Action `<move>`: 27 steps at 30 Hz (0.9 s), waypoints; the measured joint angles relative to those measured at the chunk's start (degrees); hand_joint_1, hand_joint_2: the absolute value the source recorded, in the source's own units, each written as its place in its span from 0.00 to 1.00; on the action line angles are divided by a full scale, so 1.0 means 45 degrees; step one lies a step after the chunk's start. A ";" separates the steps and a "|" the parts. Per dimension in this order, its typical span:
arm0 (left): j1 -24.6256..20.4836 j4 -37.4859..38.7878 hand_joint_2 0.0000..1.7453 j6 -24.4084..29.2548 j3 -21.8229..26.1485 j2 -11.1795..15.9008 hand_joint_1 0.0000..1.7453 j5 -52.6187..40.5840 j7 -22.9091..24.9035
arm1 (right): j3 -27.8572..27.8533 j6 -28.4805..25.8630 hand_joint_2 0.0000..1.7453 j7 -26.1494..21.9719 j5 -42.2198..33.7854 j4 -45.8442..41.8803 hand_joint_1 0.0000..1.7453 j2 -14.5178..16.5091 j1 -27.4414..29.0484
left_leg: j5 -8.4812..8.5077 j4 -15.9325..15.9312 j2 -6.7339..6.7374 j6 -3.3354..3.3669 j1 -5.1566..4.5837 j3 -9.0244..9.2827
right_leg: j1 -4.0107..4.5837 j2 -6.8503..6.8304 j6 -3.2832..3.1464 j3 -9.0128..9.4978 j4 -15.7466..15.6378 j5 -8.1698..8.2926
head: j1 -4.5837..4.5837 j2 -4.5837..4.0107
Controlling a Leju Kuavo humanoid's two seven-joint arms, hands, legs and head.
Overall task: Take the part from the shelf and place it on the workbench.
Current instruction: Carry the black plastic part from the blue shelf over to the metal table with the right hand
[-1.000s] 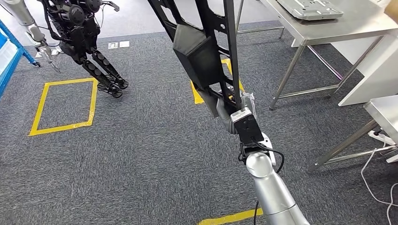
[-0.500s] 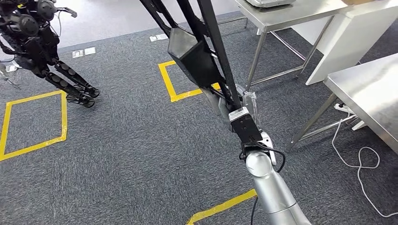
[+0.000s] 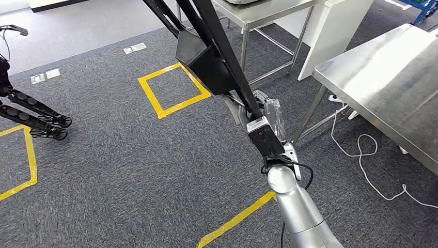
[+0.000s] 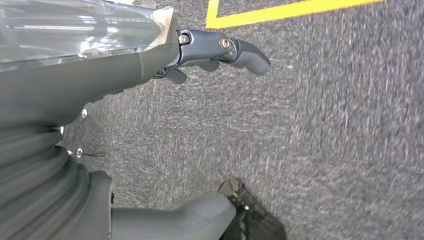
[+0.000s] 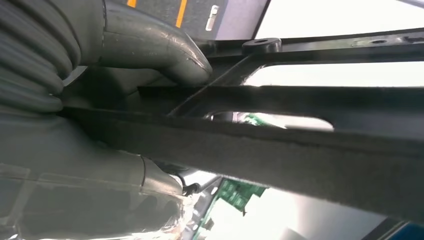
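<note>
The part point(image 3: 204, 57) is a long black frame with a boxy black piece on it, and it rises from my right hand point(image 3: 248, 111) up and away past the top of the head view. My right hand grips it near its lower end. In the right wrist view the grey thumb point(image 5: 165, 50) presses on the frame's black bars point(image 5: 300, 145). The steel workbench point(image 3: 382, 77) stands at the right, apart from the part. My left hand point(image 4: 90, 85) hangs over the grey carpet, its fingers point(image 4: 225, 47) apart and holding nothing.
A second steel table point(image 3: 268, 10) and a white cabinet point(image 3: 333, 31) stand beyond the workbench. A white cable point(image 3: 361, 150) lies on the carpet under the workbench. Yellow tape squares point(image 3: 173, 90) mark the floor. Another robot's black legs point(image 3: 31, 113) are at the left.
The whole picture has shifted left, so the camera has turned right. The workbench has come further into view at the right. My right hand still grips the part.
</note>
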 joint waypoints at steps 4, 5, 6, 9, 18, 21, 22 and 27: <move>-0.0018 -0.0004 1.00 0.0073 0.0089 -0.0029 0.00 0.0083 0.0002 | 0.0040 0.0015 1.00 -0.0001 -0.0057 0.0106 1.00 -0.0005 -0.0216 | 0.0209 -0.0330 0.0782 0.0197 0.0021 0.0117 | 0.0057 -0.1054 0.0095 -0.0797 0.1230 -0.0585 | 0.0096 0.0000; -0.0008 -0.0002 1.00 0.0098 0.0109 -0.0028 0.00 0.0093 0.0011 | 0.0062 0.0027 1.00 -0.0001 -0.0081 0.0152 1.00 0.0002 -0.0283 | 0.0214 -0.0349 0.0982 0.0223 -0.0006 0.0119 | 0.0054 -0.1412 0.0089 -0.1235 0.2089 -0.0957 | 0.0133 0.0000; -0.0001 -0.0001 1.00 0.0110 0.0122 -0.0028 0.00 0.0096 0.0022 | 0.0084 0.0036 1.00 0.0000 -0.0098 0.0200 1.00 0.0008 -0.0315 | 0.0212 -0.0347 0.1182 0.0226 -0.0020 0.0109 | 0.0034 -0.1536 0.0112 -0.1633 0.2914 -0.1249 | 0.0149 0.0000; -0.0001 0.0000 1.00 0.0125 0.0134 -0.0043 0.00 0.0097 0.0053 | 0.0106 0.0057 1.00 0.0021 -0.0120 0.0339 1.00 0.0006 -0.0325 | 0.0188 -0.0341 0.1728 0.0199 -0.0024 0.0099 | -0.0056 -0.1717 0.0390 -0.1633 0.3157 -0.1189 | 0.0157 0.0000; -0.0040 -0.0006 1.00 0.0089 0.0135 -0.0082 0.00 0.0046 0.0057 | 0.0141 0.0067 1.00 0.0028 -0.0130 0.0398 1.00 0.0006 -0.0449 | -0.0442 0.0250 0.2117 -0.0346 0.0018 0.0106 | -0.0140 -0.2123 -0.0011 0.0176 -0.0074 -0.0073 | 0.0096 0.0000; -0.0007 -0.0001 1.00 0.0083 0.0136 -0.0089 0.00 0.0022 0.0074 | 0.0169 0.0076 1.00 0.0028 -0.0131 0.0417 1.00 0.0069 -0.0473 | -0.1710 0.2716 0.1227 -0.0396 0.0065 -0.1029 | -0.0108 -0.1689 -0.0225 0.0165 -0.0079 -0.0035 | 0.0057 0.0000; 0.0006 0.0000 1.00 0.0075 0.0137 -0.0087 0.00 0.0015 0.0087 | 0.0175 0.0085 1.00 0.0029 -0.0132 0.0435 1.00 0.0086 -0.0469 | -0.1919 0.3414 0.1156 -0.0387 0.0065 -0.1399 | -0.0079 -0.1520 -0.0238 0.0160 -0.0076 -0.0031 | 0.0050 0.0000; 0.0013 0.0000 1.00 -0.0069 0.0138 -0.0078 0.00 -0.0023 0.0129 | 0.0172 0.0101 1.00 0.0034 -0.0134 0.0494 1.00 0.0093 -0.0480 | -0.0228 0.0873 0.0447 -0.0226 0.0135 -0.0387 | -0.0009 -0.0697 -0.0223 0.0155 0.0005 -0.0012 | 0.0051 0.0000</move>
